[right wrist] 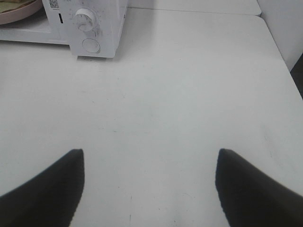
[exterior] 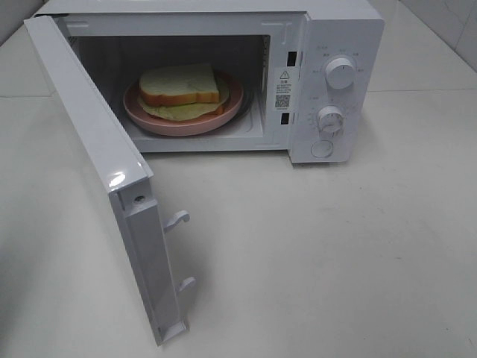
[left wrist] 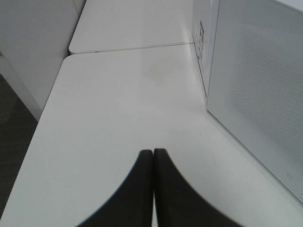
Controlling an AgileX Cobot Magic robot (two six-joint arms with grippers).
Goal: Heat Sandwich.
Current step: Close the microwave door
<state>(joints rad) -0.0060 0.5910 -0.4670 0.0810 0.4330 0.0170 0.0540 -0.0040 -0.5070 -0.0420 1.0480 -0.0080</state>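
Note:
The sandwich (exterior: 180,88), pale bread slices with greenish filling, lies on a round pink plate (exterior: 223,113) inside the white microwave (exterior: 339,45). The microwave's door (exterior: 97,160) hangs wide open toward the front left. Neither arm shows in the exterior high view. In the left wrist view my left gripper (left wrist: 153,153) is shut with its dark fingers pressed together and nothing between them, above bare table beside the door's outer face (left wrist: 258,90). My right gripper (right wrist: 149,153) stands open over bare table, facing the microwave's control panel (right wrist: 90,28); a sliver of the plate (right wrist: 16,12) shows.
Two dials (exterior: 340,73) (exterior: 329,119) and a round button (exterior: 321,148) sit on the microwave's right panel. Two latch hooks (exterior: 179,218) stick out of the door's edge. The white table (exterior: 335,253) has a seam at the back, and its left edge (left wrist: 47,109) drops off.

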